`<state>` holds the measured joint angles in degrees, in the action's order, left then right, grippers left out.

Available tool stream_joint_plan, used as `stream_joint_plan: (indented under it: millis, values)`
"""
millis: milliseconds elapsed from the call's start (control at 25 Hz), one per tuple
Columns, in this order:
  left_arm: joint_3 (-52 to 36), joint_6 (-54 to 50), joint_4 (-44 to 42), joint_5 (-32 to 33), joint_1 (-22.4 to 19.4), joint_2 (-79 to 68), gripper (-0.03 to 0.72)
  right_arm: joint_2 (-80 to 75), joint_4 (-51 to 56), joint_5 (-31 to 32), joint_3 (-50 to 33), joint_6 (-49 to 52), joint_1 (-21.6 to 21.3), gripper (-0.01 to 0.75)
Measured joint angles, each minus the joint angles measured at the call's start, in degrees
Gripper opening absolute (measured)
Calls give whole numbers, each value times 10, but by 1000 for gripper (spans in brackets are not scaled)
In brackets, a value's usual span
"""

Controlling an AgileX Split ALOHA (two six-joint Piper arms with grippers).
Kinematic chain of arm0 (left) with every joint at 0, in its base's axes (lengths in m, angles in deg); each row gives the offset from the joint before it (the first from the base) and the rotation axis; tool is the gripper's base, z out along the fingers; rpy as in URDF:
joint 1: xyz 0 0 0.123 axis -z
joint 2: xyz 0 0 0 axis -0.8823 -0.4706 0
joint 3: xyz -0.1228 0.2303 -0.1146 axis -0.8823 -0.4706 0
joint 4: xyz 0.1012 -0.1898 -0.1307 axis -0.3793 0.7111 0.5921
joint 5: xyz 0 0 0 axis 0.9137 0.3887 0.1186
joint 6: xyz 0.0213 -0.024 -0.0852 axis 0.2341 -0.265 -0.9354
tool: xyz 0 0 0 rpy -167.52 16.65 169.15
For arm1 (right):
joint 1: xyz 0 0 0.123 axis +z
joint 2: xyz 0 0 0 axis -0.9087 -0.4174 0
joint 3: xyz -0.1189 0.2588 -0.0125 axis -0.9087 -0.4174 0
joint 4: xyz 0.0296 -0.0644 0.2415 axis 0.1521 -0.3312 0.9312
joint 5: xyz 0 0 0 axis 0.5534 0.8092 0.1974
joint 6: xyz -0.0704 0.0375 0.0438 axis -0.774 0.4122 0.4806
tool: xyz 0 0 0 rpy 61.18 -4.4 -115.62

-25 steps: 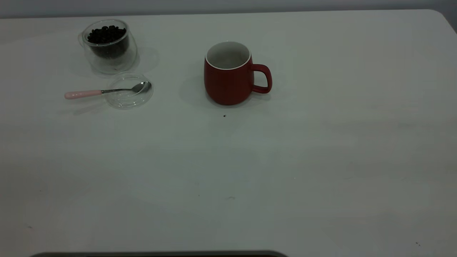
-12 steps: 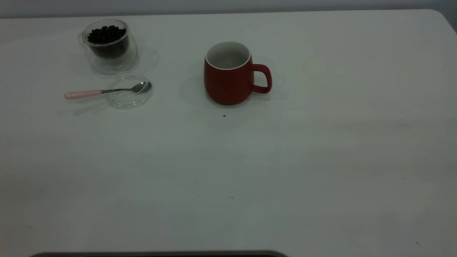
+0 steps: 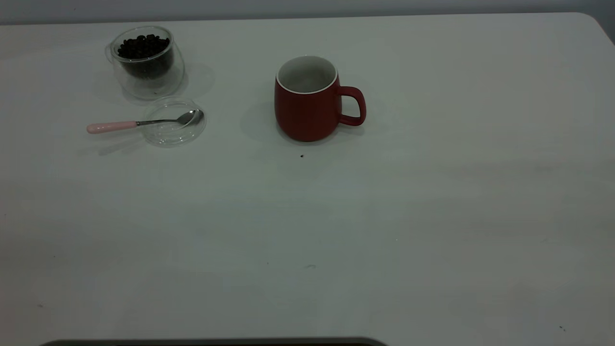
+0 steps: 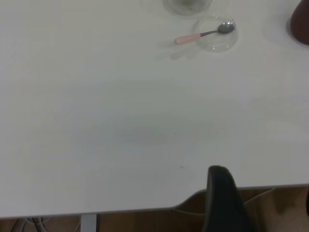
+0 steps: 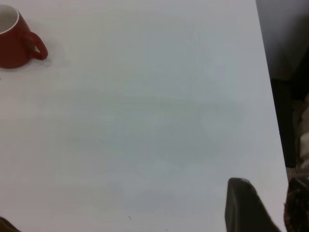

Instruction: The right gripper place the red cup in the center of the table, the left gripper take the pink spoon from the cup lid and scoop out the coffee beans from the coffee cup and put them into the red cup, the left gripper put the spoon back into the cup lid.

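red cup (image 3: 307,103) sits mid-desk, so the spoon step looks next: left hand (image 4: 227,198), gripper open, must reach the pink spoon (image 3: 144,123) on the cup lid (image 3: 174,133).

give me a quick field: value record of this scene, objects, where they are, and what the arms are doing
red cup: upright, mid-table, handle toward the right arm's side
coffee cup: clear glass, holds dark beans, table's far left
cup lid: clear, flat on the table in front of the coffee cup
pink spoon: bowl resting in the lid, pink handle sticking out over the table
arms: both back at the near table edge, touching nothing
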<state>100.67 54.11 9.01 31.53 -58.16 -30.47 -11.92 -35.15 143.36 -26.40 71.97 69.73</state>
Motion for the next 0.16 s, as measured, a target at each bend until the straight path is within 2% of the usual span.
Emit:
stream_joint_plan:
  millis: [160]
  values:
    - [0,0,0,0,0,0,465,0,0,0,0,0,0,239]
